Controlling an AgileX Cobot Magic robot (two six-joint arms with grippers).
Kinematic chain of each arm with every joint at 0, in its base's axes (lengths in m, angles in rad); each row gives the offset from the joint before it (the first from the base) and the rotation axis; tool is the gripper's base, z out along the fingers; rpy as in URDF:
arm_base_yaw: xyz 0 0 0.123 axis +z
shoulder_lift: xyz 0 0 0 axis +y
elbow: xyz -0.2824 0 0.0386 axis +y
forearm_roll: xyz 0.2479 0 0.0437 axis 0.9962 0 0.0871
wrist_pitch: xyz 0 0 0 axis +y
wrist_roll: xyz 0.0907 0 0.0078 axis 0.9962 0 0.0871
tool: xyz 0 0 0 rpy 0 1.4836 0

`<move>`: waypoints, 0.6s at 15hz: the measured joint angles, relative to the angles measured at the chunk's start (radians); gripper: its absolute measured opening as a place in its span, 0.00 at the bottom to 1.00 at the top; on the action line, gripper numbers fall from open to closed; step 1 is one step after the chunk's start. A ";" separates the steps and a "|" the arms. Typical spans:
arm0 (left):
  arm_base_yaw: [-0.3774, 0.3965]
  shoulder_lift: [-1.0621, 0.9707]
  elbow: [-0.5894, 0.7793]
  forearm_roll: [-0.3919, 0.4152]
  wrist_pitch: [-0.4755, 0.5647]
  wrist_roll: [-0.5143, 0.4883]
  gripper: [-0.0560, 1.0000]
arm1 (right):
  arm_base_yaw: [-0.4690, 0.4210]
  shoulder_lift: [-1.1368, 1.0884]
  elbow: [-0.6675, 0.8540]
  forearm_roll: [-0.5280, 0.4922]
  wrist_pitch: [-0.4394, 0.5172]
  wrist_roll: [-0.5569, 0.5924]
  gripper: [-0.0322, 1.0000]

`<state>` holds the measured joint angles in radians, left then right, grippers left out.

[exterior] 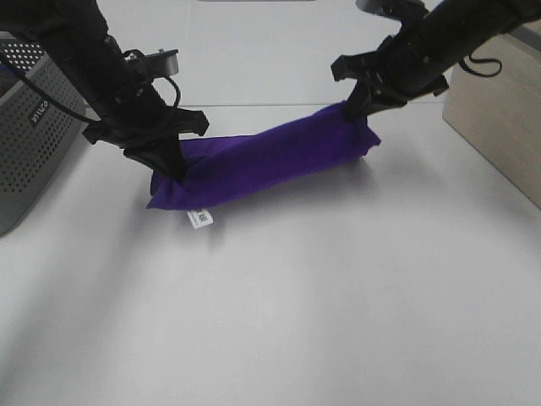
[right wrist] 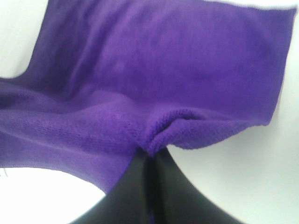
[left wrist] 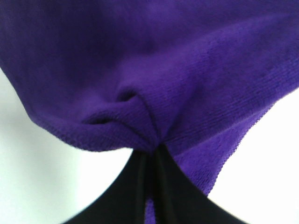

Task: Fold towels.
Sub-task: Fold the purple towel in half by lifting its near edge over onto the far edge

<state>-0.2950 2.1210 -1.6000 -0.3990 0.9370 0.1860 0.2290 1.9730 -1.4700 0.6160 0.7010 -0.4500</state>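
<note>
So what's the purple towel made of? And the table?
The purple towel looks like soft, fuzzy cloth, probably microfibre: the wrist views show a fine nap, and it bunches easily. The table looks smooth and plain white, maybe laminate; I can't tell for sure.

Above a plain white tabletop (exterior: 338, 321) both grippers hold a deep purple soft microfibre cloth (exterior: 270, 161), bunched long across its far middle, with the small white care tag (exterior: 200, 219) hanging clear of the surface. A grey perforated metal box (exterior: 25, 144) stands at the left edge and a pale wooden block (exterior: 499, 110) at the right, each apart from the cloth.
</note>
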 joint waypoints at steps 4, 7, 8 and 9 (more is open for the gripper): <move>0.000 0.000 0.000 0.008 -0.279 -0.029 0.05 | 0.000 0.182 -0.274 -0.052 -0.002 0.031 0.06; 0.006 0.025 -0.011 0.014 -0.423 -0.030 0.05 | 0.000 0.328 -0.437 -0.066 0.000 0.068 0.06; 0.006 0.047 -0.018 0.014 -0.455 -0.029 0.05 | 0.000 0.364 -0.481 -0.069 0.000 0.077 0.06; 0.006 0.069 -0.027 0.016 -0.485 -0.029 0.05 | 0.000 0.395 -0.517 -0.069 0.000 0.080 0.06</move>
<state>-0.2890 2.1900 -1.6270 -0.3830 0.4520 0.1570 0.2290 2.3680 -1.9870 0.5470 0.7010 -0.3700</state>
